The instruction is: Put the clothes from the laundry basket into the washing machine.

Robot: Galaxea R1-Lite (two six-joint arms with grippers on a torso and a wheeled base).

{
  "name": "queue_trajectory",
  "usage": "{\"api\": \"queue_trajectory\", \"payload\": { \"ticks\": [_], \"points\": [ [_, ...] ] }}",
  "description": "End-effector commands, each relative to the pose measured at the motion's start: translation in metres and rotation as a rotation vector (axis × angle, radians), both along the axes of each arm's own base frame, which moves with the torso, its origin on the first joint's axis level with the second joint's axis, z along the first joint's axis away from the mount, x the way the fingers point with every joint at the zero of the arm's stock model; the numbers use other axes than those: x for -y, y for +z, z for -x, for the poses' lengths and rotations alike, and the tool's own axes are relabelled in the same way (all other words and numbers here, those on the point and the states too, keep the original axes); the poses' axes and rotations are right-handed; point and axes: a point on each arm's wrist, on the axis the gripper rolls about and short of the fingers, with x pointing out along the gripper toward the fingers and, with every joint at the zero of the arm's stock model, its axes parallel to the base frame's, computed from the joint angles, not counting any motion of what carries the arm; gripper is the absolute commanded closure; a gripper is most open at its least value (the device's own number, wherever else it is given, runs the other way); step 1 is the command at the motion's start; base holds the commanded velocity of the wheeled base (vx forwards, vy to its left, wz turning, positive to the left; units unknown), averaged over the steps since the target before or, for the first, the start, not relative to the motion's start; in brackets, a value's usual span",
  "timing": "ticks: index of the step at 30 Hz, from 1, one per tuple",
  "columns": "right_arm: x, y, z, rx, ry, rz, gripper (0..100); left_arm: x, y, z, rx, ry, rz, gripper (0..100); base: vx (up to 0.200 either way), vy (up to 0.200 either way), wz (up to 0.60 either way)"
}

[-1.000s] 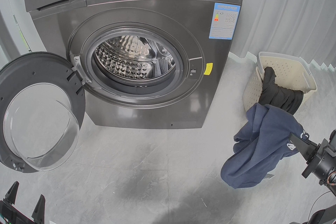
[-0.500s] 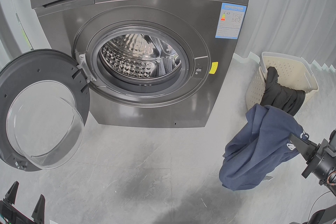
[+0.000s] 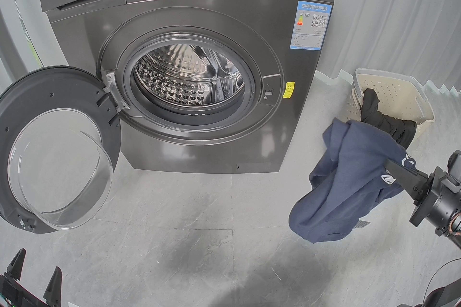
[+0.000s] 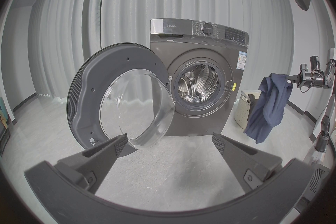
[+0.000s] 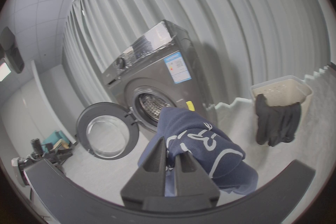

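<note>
1. Right fingers (image 3: 403, 177): closed narrow, pinching a fold of cloth. They sit at the robot's right, near the laundry basket.
2. Navy-blue sweatshirt (image 3: 350, 178), soft fabric with white print. Count: one. It hangs from the right fingers with its long axis running down toward the floor. Its lower end appears to be clear of the grey tiled floor (image 3: 192, 226).
3. Black garment (image 3: 384, 123), soft and dark. Count: one. It is draped over the near rim of the basket, just behind the sweatshirt, half in and half out.
4. Laundry basket (image 3: 413, 97), cream perforated plastic, rectangular. Count: one. It stands on the floor beside the machine's right flank.
5. Washing machine (image 3: 192, 1), dark grey metal front-loader with its control panel under clear film. Count: one.
6. Drum opening (image 3: 187, 80), round, with nothing in the steel drum. Governing relation: it lies forward and to the robot's left of the held sweatshirt, well apart from it and at about the same height. The carry therefore has to go leftward and inward. The right arm is much the nearer.
7. Round door (image 3: 57, 149), grey frame with a clear bowl window. Count: one. It is swung fully open on its left hinge and stands between the left arm and the opening.
8. Left fingers (image 3: 53, 279): spread wide and holding nothing, low at the robot's left, far from both garments.
</note>
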Motion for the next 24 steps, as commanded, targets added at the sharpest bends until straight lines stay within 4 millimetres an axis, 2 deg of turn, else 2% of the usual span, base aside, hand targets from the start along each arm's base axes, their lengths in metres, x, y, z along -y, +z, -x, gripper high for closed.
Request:
{"api": "queue_trajectory", "payload": {
  "ticks": [1,5,11,24],
  "points": [
    [-0.011,0.003,-0.008,-0.009,0.088,0.015,100,0.000,-0.005,0.000,-0.003,0.000,0.003,0,0.000,0.200,0.00],
    [-0.017,-0.002,-0.017,-0.040,0.137,0.039,100,0.000,-0.005,0.000,-0.001,0.000,0.002,0,0.000,0.050,0.00],
    [-0.029,0.006,-0.034,-0.033,0.157,0.036,100,0.000,-0.005,0.000,-0.003,0.000,0.003,0,0.000,0.000,0.00],
    [-0.039,-0.006,-0.048,-0.082,0.157,0.068,100,0.000,-0.005,0.000,-0.003,0.000,0.005,0,0.000,0.015,0.00]
  ]
}}
